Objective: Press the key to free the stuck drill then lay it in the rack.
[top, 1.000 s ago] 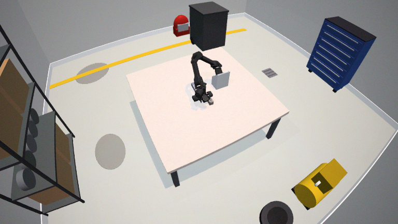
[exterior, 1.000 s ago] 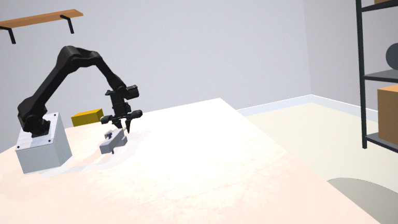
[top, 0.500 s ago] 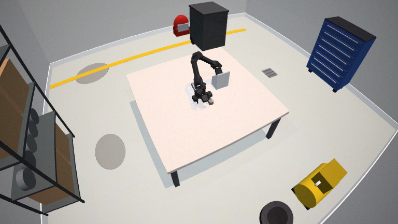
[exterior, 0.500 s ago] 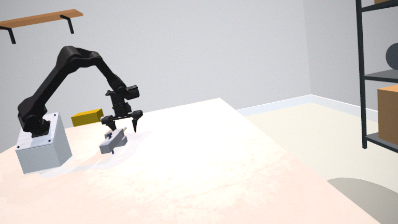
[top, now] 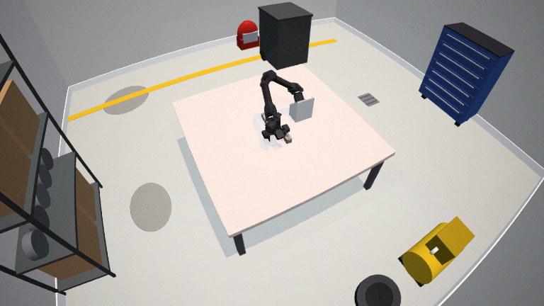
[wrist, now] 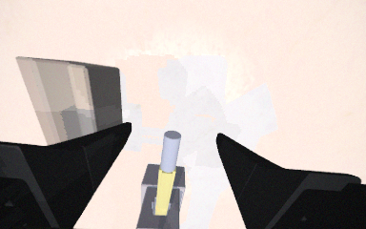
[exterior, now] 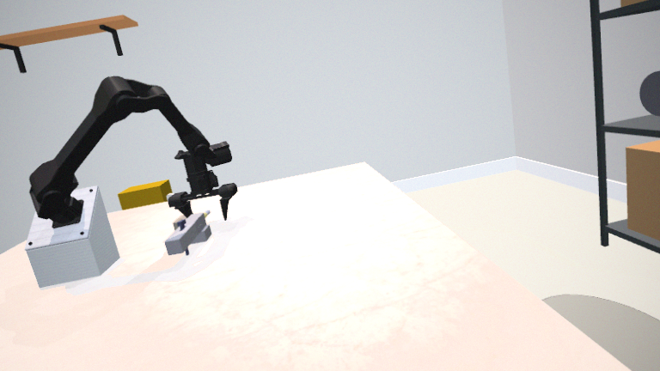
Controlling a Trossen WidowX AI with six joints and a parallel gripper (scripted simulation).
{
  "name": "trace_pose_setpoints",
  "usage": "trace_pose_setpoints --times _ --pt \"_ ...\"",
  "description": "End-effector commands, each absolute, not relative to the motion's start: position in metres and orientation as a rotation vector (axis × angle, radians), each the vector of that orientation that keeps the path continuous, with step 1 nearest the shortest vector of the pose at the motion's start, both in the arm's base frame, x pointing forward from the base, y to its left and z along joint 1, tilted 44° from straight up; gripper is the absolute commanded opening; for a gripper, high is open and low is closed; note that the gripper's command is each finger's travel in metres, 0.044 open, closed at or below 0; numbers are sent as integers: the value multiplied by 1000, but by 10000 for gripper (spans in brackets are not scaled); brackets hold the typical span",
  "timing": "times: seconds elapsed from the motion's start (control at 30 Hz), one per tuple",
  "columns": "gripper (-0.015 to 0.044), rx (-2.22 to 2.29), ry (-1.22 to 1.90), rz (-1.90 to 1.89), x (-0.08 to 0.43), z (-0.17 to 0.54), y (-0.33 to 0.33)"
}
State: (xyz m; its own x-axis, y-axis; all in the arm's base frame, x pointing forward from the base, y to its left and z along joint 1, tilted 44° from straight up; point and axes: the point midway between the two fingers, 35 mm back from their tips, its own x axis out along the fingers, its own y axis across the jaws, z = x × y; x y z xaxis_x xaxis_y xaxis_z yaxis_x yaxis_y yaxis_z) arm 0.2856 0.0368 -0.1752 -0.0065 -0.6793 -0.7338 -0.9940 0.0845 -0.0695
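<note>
Black two-finger gripper (top: 277,136) (exterior: 207,217) (wrist: 175,132) wide, holding nothing. Slim blue-grey and yellow drill (exterior: 206,213) (wrist: 170,153) in grey rectangular block (exterior: 187,235) — near beige grooved rack (top: 288,138) (exterior: 177,221) (wrist: 78,102). Better to centre first, then close evenly and pull along drill's axis — without sideways force.

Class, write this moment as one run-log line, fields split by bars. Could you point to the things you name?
gripper (exterior: 205,217) (wrist: 175,132): open, nothing held | drill (wrist: 165,191): below fingertips | rack (wrist: 107,100): beside drill

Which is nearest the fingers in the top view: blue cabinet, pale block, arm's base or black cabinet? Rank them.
1. Pale block, right beside them.
2. Arm's base, up and right.
3. Black cabinet, beyond the table.
4. Blue cabinet, far right.
</note>
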Motion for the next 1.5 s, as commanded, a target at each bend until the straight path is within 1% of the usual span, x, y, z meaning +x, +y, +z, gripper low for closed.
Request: trace_pose_setpoints --times 0.0,1.47 --pt "440 -1662 1752 654 284 -174 34" --pt "440 -1663 1753 654 282 -170 26"
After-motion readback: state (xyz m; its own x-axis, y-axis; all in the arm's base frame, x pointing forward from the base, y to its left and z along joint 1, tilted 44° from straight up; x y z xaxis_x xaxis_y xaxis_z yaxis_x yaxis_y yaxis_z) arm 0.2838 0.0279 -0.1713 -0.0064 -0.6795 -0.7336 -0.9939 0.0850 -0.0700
